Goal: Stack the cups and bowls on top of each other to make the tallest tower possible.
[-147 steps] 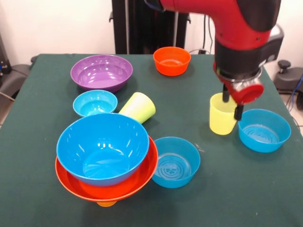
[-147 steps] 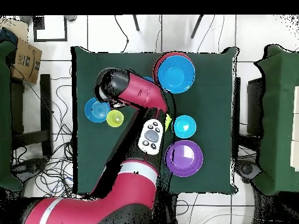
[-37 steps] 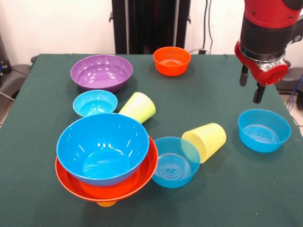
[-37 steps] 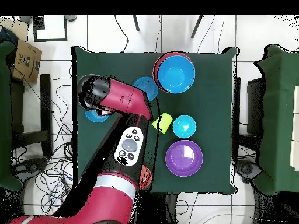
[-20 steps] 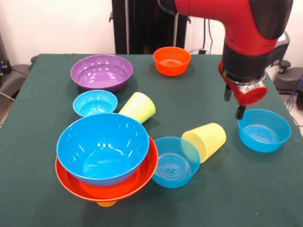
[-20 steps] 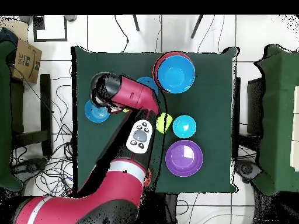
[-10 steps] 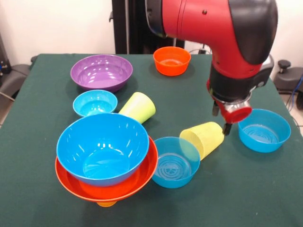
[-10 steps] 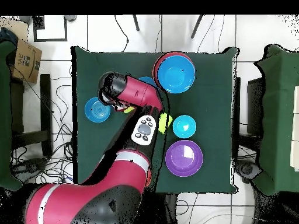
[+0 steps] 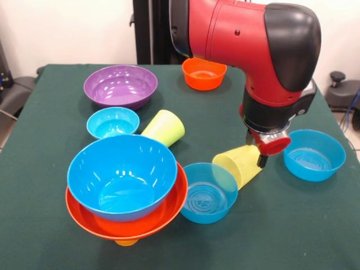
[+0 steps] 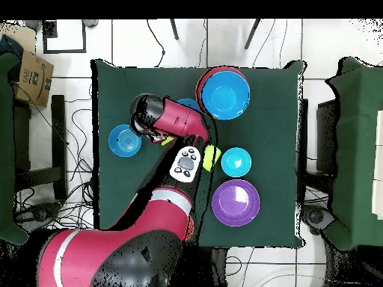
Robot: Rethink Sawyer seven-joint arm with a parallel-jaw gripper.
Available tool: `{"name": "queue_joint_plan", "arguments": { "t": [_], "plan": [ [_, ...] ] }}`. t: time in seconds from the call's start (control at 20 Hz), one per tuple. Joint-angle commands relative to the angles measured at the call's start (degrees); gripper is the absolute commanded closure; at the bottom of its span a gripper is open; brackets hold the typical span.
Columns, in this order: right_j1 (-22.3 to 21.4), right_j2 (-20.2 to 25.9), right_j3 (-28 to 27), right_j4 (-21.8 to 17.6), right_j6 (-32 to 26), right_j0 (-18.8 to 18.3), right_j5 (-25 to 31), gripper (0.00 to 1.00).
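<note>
Front view: gripper [image 9: 257,147] moved down and in over the last second, at the base end of the pale yellow cup [image 9: 240,164]. Cup lay on its side on the bench [image 9: 292,225], mouth toward a ringed blue bowl [image 9: 206,192] and apparently touching its rim. One finger visible past the cup's base, the other above the cup's far top edge; could not tell whether open or closed on it. Probably a re-grasp of the toppled cup, not yet lifted. Tower [image 9: 126,185] stood well off to the gripper's mouth-side, blue bowl in orange bowl over an orange cup, only two bowls high. Lime green cup [image 9: 165,127] also on its side, beyond the ringed bowl.

Overhead view: wrist hid the gripper and most of the yellow cup. Tower [image 10: 223,93] apart from the arm. Nearby ringed bowl crowded the cup; sideways push risked a roll.
</note>
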Motion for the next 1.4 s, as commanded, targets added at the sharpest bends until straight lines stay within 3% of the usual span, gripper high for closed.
{"name": "queue_joint_plan", "arguments": {
  "t": [0.05,0.85,1.4],
  "plan": [
    [0.6,3.68,-1.66,-4.24,0.04,-1.66,-4.32,0.0],
    [1.8,2.26,-2.94,-4.66,0.05,-2.6,-5.08,0.0],
    [-0.34,3.79,-1.82,-5.6,-3.54,-2.28,-1.5,0.0]
  ]
}}
